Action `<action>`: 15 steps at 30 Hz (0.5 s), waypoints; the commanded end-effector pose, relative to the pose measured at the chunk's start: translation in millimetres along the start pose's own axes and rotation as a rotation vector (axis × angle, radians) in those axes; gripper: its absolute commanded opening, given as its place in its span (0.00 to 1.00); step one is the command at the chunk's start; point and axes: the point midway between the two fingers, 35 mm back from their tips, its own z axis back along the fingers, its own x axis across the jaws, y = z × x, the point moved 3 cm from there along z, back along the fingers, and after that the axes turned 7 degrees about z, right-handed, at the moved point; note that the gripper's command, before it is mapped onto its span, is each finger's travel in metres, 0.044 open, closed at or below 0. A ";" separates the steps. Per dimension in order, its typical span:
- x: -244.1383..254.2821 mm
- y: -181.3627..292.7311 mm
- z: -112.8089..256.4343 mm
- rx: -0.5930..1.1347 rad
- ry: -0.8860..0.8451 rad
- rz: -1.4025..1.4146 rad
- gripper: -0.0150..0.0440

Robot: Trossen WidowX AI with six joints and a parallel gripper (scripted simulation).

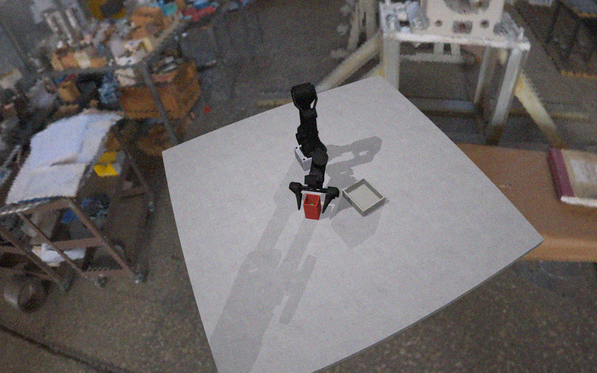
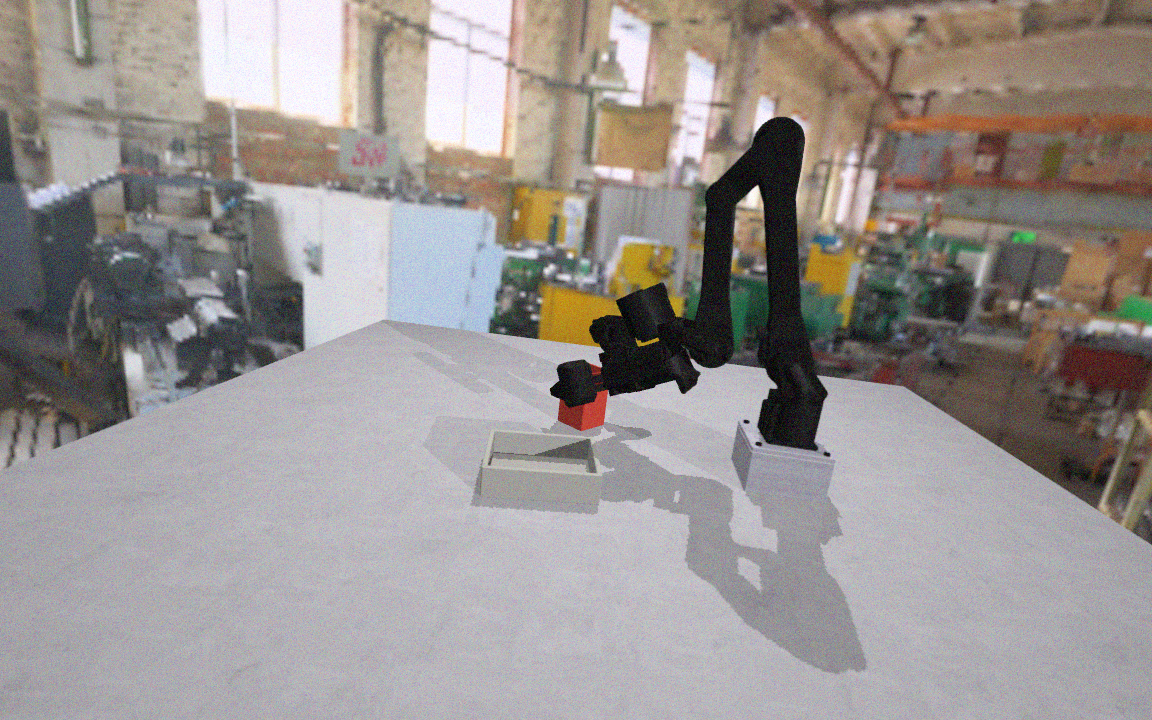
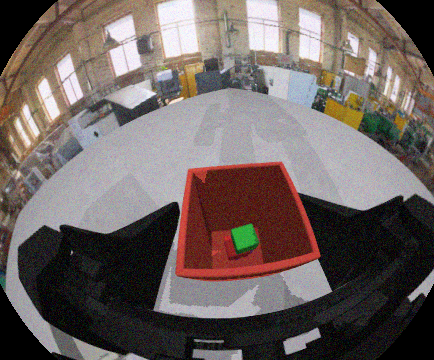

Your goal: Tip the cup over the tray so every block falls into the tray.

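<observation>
A red square cup (image 1: 312, 211) (image 2: 582, 413) (image 3: 247, 273) stands upright on the table. In the wrist view a green block (image 3: 245, 238) lies inside it, with a red block (image 3: 230, 246) partly hidden beside it. Other blocks cannot be made out. My gripper (image 1: 311, 211) (image 2: 565, 387) (image 3: 236, 203) is open, with one finger on each side of the cup's upper part and nothing gripped. A shallow pale tray (image 1: 352, 204) (image 2: 540, 486) sits to the right of the cup in the top view; no blocks show in it.
The arm's pale base (image 1: 302, 159) (image 2: 781, 467) stands on the table (image 1: 430, 231) (image 2: 294, 573), behind the gripper in the top view. The tray's near corner is close to the right finger's side in that view. Arm shadows cross the table.
</observation>
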 end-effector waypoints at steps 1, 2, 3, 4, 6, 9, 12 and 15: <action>1.0 1.2 -8.3 0.003 -0.003 0.005 1.00; 1.1 1.4 -9.7 0.003 -0.003 0.005 1.00; 1.2 1.6 -11.2 0.002 -0.003 0.005 1.00; 1.3 1.7 -12.5 0.002 -0.003 0.005 1.00; 1.4 1.9 -14.2 0.002 -0.002 0.005 1.00; 1.4 2.0 -14.4 0.002 -0.002 0.005 0.91; 1.4 2.0 -14.4 0.002 -0.002 0.005 0.83; 1.4 2.0 -14.4 0.002 -0.002 0.005 0.83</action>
